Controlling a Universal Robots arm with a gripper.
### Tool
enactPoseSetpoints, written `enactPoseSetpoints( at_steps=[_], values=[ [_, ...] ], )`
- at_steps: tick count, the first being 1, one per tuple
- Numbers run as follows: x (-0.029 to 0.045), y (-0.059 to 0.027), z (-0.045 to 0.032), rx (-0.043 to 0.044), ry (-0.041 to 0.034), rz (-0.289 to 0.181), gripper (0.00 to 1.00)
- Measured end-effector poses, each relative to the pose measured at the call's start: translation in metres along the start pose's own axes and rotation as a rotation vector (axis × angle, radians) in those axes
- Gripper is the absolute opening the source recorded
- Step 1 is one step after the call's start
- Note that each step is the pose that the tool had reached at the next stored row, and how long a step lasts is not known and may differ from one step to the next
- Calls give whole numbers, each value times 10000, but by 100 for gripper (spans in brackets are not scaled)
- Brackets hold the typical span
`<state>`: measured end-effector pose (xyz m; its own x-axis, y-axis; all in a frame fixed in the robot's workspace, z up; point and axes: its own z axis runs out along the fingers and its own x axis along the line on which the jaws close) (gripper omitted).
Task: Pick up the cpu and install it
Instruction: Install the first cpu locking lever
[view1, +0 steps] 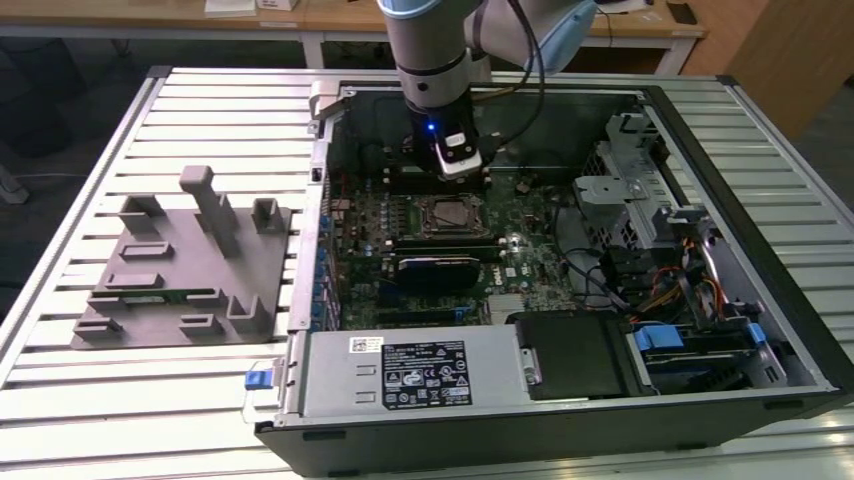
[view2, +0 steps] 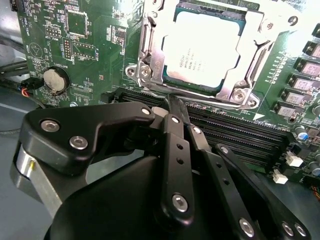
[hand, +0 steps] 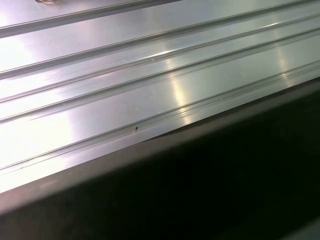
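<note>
Second wrist view shows the cpu (view2: 202, 50) lying flat in the motherboard socket (view2: 150, 60), framed by the silver retention bracket, with black memory slots (view2: 240, 135) just beside it. The gripper (view2: 172, 107) sits near the socket's edge, its black fingers (view2: 175, 130) pressed together and holding nothing. Exterior view shows the arm (view1: 434, 50) reaching down into the open computer case (view1: 787, 330) on the slatted counter (view1: 80, 400), beside a grey tray (view1: 174, 280).

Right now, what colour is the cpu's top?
Silvery-white, on the cpu sitting in the socket; best in the second wrist view.
</note>
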<state>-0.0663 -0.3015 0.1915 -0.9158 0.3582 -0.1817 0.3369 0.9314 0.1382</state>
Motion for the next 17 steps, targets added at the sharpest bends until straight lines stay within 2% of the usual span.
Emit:
enactPoseSetpoints(
  at_steps=[10, 12, 17],
  values=[
    [-7, 6, -36, 3, -10, -3, 11],
    [-6, 5, -37, 13, -57, -10, 11],
    [-5, 4, -33, -16, -229, -29, 11]
  ],
)
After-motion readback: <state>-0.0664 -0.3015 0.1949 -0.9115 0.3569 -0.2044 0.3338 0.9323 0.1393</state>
